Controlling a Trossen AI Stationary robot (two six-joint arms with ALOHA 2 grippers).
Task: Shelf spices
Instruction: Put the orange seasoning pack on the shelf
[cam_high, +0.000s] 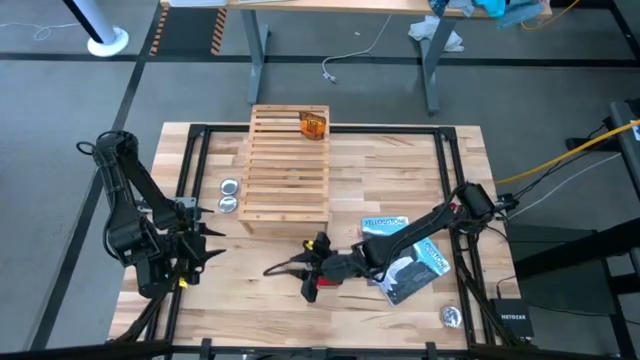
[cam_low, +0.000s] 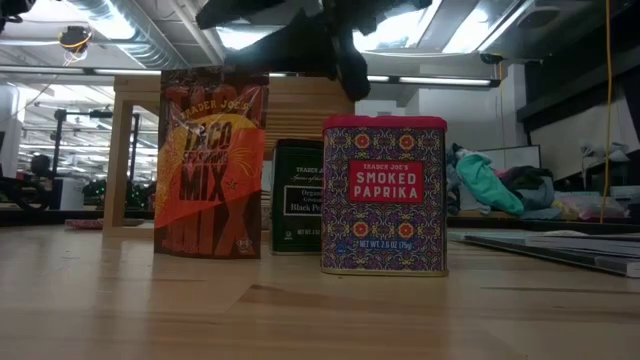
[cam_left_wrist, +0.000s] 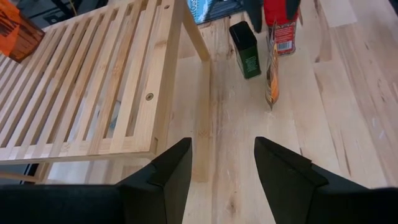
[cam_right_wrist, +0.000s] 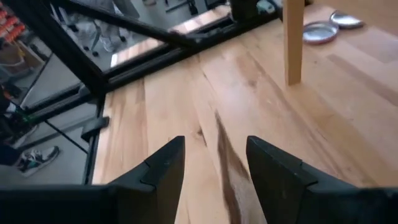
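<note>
Three spices stand on the table in front of the shelf (cam_high: 287, 165): a smoked paprika box (cam_low: 385, 195), a dark green tin (cam_low: 297, 196) and a taco mix packet (cam_low: 211, 163). One orange packet (cam_high: 313, 124) lies on the shelf. The right gripper (cam_high: 288, 267) hovers released beside them; the left gripper (cam_left_wrist: 222, 163) waits spread.

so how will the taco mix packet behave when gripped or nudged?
The taco mix packet looks like a thin crinkly pouch, so it will probably flex in the grip. It stands upright on a narrow bottom edge, so a sideways nudge would likely tip it. Probably light for its size.
</note>
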